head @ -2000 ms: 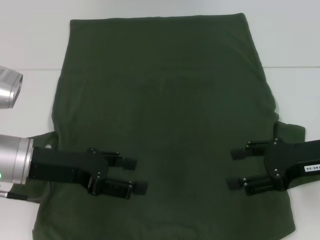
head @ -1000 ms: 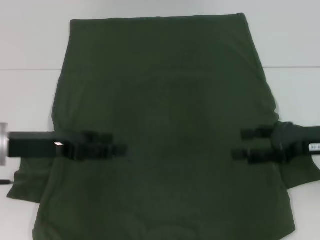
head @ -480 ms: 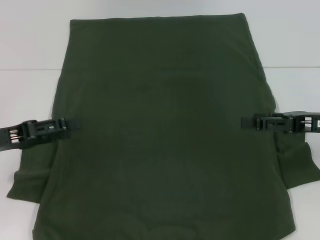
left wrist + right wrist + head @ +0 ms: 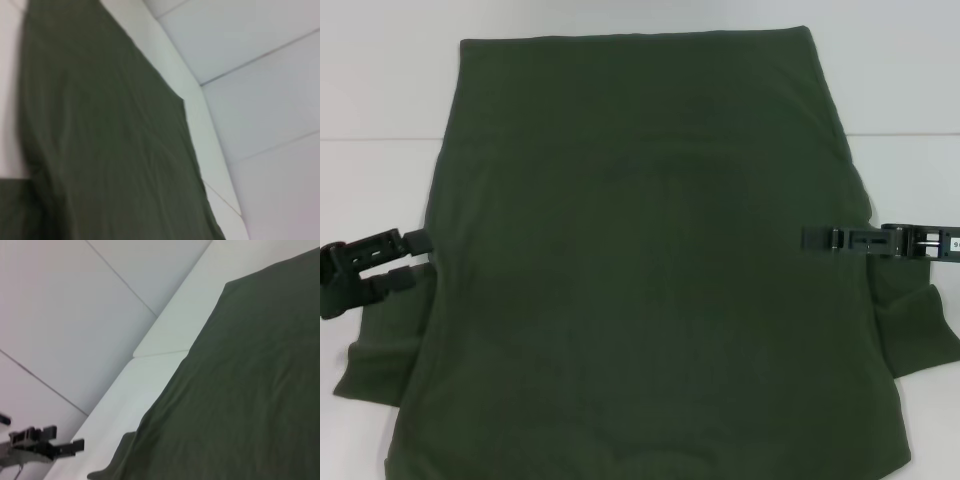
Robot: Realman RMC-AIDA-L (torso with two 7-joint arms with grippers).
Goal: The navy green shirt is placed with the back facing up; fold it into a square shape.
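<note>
**A:** What took up most of the scene?

**B:** A white table [image 4: 380, 90], smooth and matte, with a thin seam running across it. In the wrist views pale wall panels [image 4: 60, 315] with straight joint lines rose behind it.

**A:** And the navy green shirt?

**B:** The navy green shirt [image 4: 650, 270] lay flat on the table, spread over nearly all of the middle. It was soft, dark olive cloth, plain on the upturned side, with faint shallow wrinkles. Its far hem formed a straight edge, and the body widened slightly toward the near side. A short sleeve stuck out at each lower flank, the one on the robot's left lying as a limp flap on the table. In the left wrist view the same cloth [image 4: 100, 150] showed as a long sloping sheet with a crisp corner; in the right wrist view [image 4: 240, 390] it filled the picture's lower part.

**A:** Where were the grippers?

**B:** The left gripper [image 4: 418, 255], black and angular, sat at the shirt's left edge, just above the sleeve. Its two fingers were parted with a visible gap, holding nothing. It also appeared far off in the right wrist view [image 4: 75, 446].

**A:** The right one?

**B:** The right gripper [image 4: 810, 240] reached in over the right edge, seen side-on as one thin black bar, so I could not tell its opening.
</note>
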